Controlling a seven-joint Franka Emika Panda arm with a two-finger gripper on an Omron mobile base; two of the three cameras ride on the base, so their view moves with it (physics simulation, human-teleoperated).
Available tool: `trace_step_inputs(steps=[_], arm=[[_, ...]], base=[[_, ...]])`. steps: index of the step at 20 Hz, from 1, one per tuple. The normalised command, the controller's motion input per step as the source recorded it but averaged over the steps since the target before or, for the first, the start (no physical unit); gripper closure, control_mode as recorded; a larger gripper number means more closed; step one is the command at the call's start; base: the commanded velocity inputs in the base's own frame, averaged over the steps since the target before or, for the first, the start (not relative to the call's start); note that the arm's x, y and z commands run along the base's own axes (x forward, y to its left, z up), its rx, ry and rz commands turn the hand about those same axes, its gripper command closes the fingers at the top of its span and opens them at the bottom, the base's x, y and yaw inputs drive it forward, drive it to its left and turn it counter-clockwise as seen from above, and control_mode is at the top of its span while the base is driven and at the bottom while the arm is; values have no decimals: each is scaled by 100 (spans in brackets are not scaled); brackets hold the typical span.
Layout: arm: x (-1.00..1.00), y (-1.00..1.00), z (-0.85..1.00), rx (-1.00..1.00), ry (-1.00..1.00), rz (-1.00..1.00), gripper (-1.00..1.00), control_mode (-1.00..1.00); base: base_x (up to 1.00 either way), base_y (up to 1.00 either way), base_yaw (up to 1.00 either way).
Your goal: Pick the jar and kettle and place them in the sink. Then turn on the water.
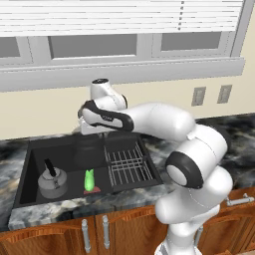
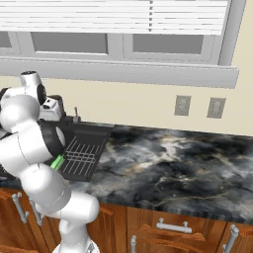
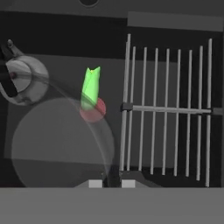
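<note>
At the near edge of the scene, brown wooden cabinet doors (image 1: 60,234) with metal handles sit under the dark marbled stone tabletop (image 2: 173,168). Recessed into that tabletop is the wide rectangular black sink (image 1: 27,169). Inside the basin, at its left near corner, stands the squat rounded grey metal kettle (image 1: 53,182) with its arched black handle, upright on the basin floor. Just to its right, apart from it, lies a slim bright green vegetable-like thing by a red round piece, also in the basin. Further right, the wire grid rack (image 1: 128,164) covers the right part of the sink.

Above the back of the basin the white arm reaches left, with the pincer (image 3: 108,183) looking down into the sink; in the hand view its two tips stand close together with only a narrow gap between them, closed on the rim of the large see-through jar. The jar, a large pale translucent disc (image 3: 61,142), lies below it in that view, overlapping the red piece.

Beyond, a cream wall carries two grey outlet plates (image 1: 211,94) under a grey window sill (image 1: 124,74) and white blinds (image 1: 119,15).
</note>
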Motion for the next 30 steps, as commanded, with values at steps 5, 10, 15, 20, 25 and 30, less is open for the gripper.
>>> trace_step_inputs(steps=[5, 10, 15, 20, 25, 30], arm=[[-5, 22, -27, 0, 0, 0, 100, -100], [-16, 7, -17, 1, 0, -1, 100, -100], [-9, 5, -17, 1, 0, -7, 100, -100], [-11, 9, -13, 1, 0, -12, 100, -100], [-16, 20, -26, 0, 0, -12, 100, -100], [-26, 31, -34, 0, -2, -12, 100, -100]], base=[[0, 0, 0], [0, 0, 0], [0, 0, 0], [0, 0, 0], [0, 0, 0], [0, 0, 0]])
